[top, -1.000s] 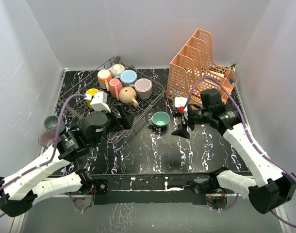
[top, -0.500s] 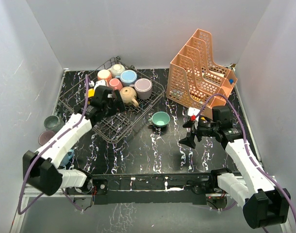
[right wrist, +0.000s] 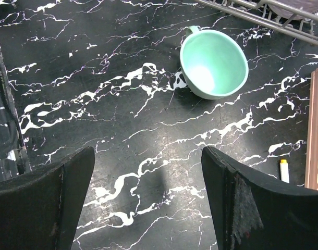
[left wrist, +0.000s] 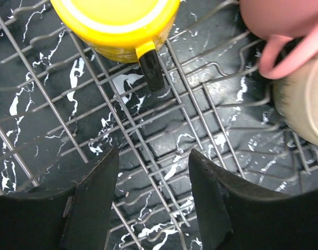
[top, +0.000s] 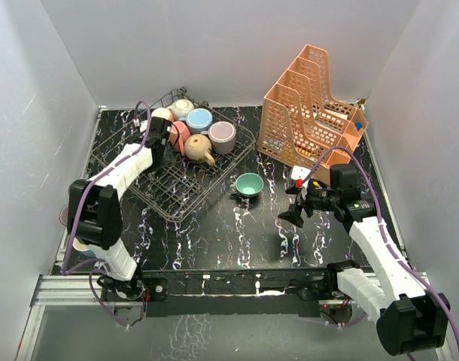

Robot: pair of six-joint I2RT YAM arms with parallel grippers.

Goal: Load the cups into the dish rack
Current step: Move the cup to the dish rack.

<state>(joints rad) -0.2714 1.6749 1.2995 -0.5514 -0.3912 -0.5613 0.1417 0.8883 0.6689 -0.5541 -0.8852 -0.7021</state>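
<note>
Left gripper [left wrist: 154, 161] is seen open and empty over rack [top: 169, 189]; yellow cup [left wrist: 114, 21] is seated in rack just ahead. Right gripper [right wrist: 147, 156] is held open, empty; teal cup [right wrist: 213, 63] is found ahead on bench [right wrist: 122, 78].

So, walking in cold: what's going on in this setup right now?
Cups are being loaded into the dish rack. The left gripper hangs open low over the rack's wires, holding nothing, with the yellow cup in the rack just ahead of it. Several others, the lilac cup among them, already sit inside. The right gripper is open and empty above the table, facing the teal cup, which stands upright outside the rack.
</note>
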